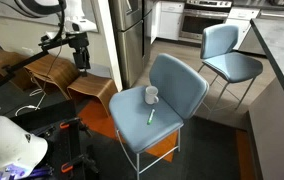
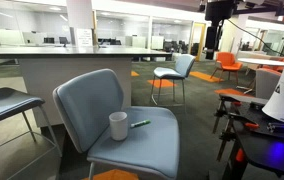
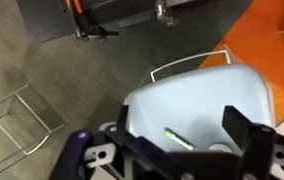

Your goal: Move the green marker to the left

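Note:
The green marker (image 1: 151, 116) lies flat on the seat of a blue-grey chair (image 1: 132, 105), just in front of a small white cup (image 1: 152, 95). In an exterior view the marker (image 2: 140, 124) lies right of the cup (image 2: 118, 126) on the chair seat (image 2: 147, 145). In the wrist view the marker (image 3: 178, 137) shows on the seat (image 3: 202, 95), between my fingers. My gripper (image 1: 81, 58) hangs high above and away from the chair, open and empty; it also shows in an exterior view (image 2: 213, 40) and in the wrist view (image 3: 182, 135).
A second blue chair (image 1: 227, 55) stands further back. Wooden stools (image 1: 57, 75) stand by the wall. A counter (image 1: 282, 70) runs along one side. A robot base stands near the chair. Another chair's metal legs stand on the floor.

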`<state>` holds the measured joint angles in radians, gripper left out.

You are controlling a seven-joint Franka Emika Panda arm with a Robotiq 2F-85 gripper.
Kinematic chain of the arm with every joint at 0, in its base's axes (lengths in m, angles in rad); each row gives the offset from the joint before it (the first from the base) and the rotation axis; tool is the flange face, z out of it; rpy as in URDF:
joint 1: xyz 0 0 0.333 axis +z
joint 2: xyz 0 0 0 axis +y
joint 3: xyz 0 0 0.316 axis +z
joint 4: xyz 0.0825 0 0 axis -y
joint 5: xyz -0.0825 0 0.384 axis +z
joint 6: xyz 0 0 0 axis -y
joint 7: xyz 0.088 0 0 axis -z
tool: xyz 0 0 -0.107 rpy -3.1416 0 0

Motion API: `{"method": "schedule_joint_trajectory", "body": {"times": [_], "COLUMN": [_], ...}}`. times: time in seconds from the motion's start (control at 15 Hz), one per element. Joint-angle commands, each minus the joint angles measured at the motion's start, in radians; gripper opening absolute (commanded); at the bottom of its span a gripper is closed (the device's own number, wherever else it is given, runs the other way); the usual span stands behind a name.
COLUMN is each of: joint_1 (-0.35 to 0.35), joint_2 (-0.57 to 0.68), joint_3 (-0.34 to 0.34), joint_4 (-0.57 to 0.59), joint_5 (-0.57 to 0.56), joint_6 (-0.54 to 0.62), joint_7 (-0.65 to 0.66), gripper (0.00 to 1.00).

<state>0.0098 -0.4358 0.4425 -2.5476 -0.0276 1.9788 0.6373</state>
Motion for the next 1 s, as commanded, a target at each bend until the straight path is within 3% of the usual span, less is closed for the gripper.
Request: {"method": "schedule_joint_trajectory", "body": {"times": [0.0,0.47,0.73,0.93], "joint_1": [0.039,0.039,0.011,-0.001], "joint_2": [0.008,0.008,0.132,0.302], "joint_3": [-0.037,-0.037,-0.092,-0.176], "joint_4": [0.001,0.001,0.028,0.06], "joint_5": [-0.018,-0.018,-0.093,-0.19], "joint_6": [-0.002,-0.002,0.124,0.305], "joint_7": [0.015,0.015,-0.106,-0.255], "gripper": [1.0,1.0,1.0,1.0]}}
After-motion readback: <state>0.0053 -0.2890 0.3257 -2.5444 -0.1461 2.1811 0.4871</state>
